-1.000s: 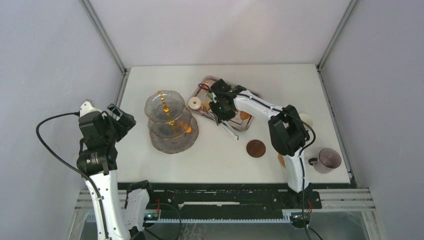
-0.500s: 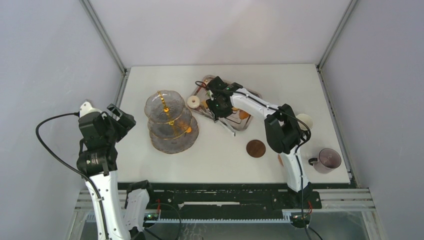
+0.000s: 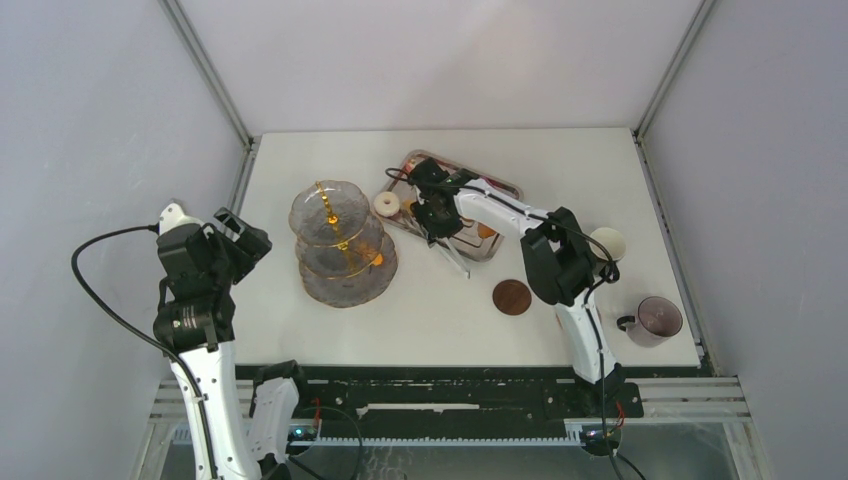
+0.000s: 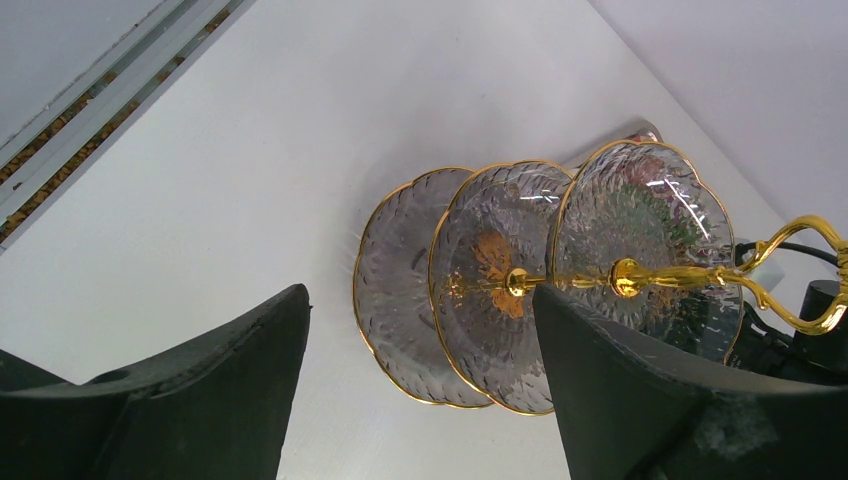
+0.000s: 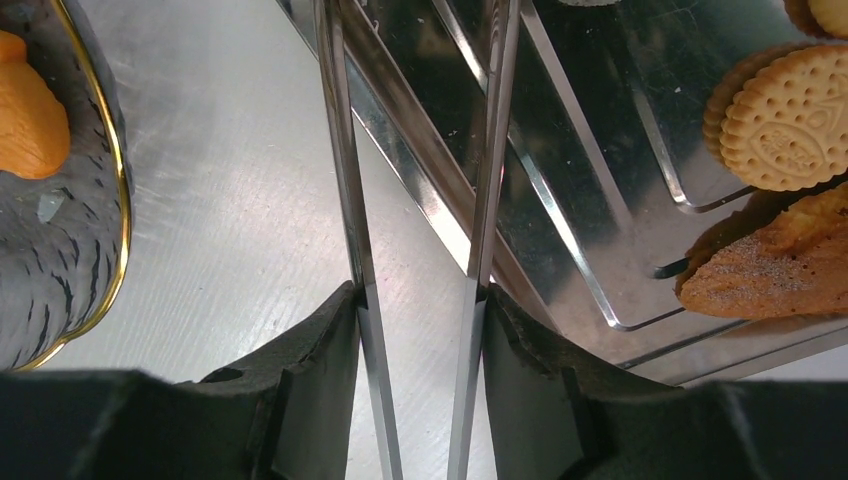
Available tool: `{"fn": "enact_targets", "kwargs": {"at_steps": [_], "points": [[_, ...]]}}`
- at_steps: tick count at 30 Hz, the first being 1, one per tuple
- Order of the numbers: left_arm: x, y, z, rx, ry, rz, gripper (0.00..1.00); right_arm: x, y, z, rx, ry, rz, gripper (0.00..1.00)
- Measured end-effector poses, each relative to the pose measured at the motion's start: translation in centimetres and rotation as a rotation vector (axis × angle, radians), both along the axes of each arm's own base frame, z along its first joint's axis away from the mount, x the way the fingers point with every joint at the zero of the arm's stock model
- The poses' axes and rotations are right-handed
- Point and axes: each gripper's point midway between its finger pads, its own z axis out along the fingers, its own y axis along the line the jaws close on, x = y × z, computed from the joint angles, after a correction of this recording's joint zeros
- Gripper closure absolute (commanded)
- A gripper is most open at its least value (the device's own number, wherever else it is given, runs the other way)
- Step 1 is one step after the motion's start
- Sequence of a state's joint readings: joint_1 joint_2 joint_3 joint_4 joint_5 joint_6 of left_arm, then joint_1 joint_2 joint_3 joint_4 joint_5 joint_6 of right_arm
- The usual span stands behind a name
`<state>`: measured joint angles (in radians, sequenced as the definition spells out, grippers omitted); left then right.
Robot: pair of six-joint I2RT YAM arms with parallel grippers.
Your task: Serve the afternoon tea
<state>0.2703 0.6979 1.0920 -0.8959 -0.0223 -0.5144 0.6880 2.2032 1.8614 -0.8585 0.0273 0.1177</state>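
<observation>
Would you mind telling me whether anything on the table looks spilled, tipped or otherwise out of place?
Nothing stands out. The three-tier stand sits on its base, the white cup and mauve mug are upright, and the cookies lie on the steel tray. The right gripper grips the tongs over the tray's edge.

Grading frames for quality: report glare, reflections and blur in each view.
Top view: even soft light, sharp, only faint shadows. Left wrist view: stand crisp, its gold pole glinting; left fingers dark and soft. Right wrist view: tray mirrors the tongs, table glares pale, right fingers dark.
</observation>
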Motion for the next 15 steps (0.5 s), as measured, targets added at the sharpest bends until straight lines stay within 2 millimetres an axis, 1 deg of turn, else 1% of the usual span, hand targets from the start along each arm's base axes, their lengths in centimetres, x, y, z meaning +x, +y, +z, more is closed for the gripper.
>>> {"fn": "enact_targets", "kwargs": {"at_steps": [5,8,15], "points": [[0.0,0.0,0.0,0.000,0.000,0.000,0.14,0.0,0.0,0.3,0.007,-0.012,0.000,0.64],[0.0,0.0,0.0,0.000,0.000,0.000,0.14,-0.4,-0.4,0.8,0.014,-0.021,-0.001,0.66],[0.1,0.0,-0.1,-0.003,0.006,-0.002,0.14,-2.3,-2.6,3.3,0.035,-0.046,-0.016,0.69]]}}
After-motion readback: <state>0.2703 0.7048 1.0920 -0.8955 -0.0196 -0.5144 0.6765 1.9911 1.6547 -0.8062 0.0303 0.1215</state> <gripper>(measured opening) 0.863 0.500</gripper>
